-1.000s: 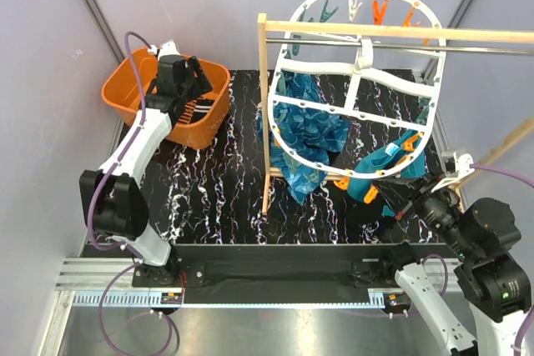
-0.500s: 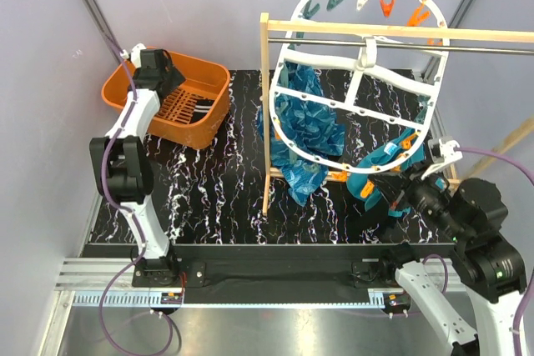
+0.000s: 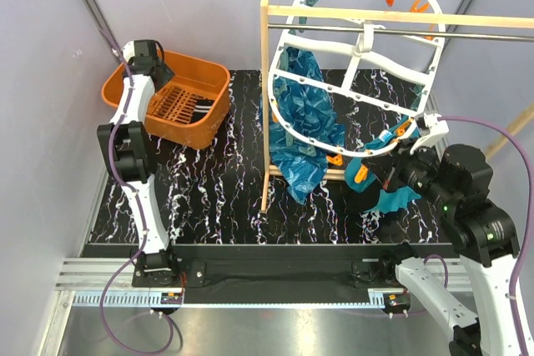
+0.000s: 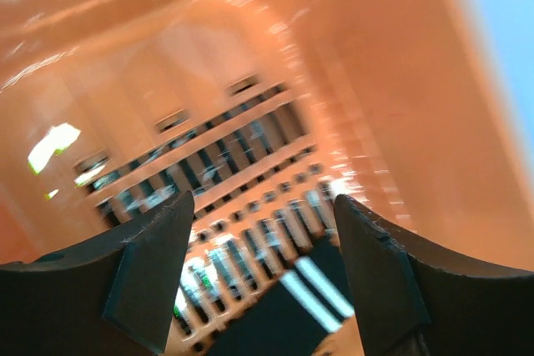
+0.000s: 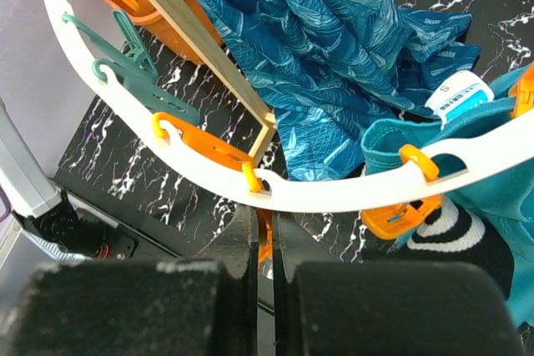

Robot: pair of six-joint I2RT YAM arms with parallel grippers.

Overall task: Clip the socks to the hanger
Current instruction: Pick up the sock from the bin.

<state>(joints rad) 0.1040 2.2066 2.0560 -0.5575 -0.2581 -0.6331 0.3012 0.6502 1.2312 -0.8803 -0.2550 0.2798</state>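
This is a robot test cell in a lab: plain pale panel walls and a metal corner post box in a black marbled table. Two arms, left and right, trail purple cables from an aluminium rail along the near edge. On the table stand an orange basket, far left, and a wooden rack carrying a white clip hanger

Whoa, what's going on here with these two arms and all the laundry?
Two robot arms are pegging socks onto the white hanger. The left gripper hangs open and empty over the orange basket, where a striped black sock lies on the bottom. The right gripper is pinched shut on an orange clip at the hanger's lower rim. Another striped sock sits just below that rim beside a teal cloth; whether it is clipped I cannot tell.
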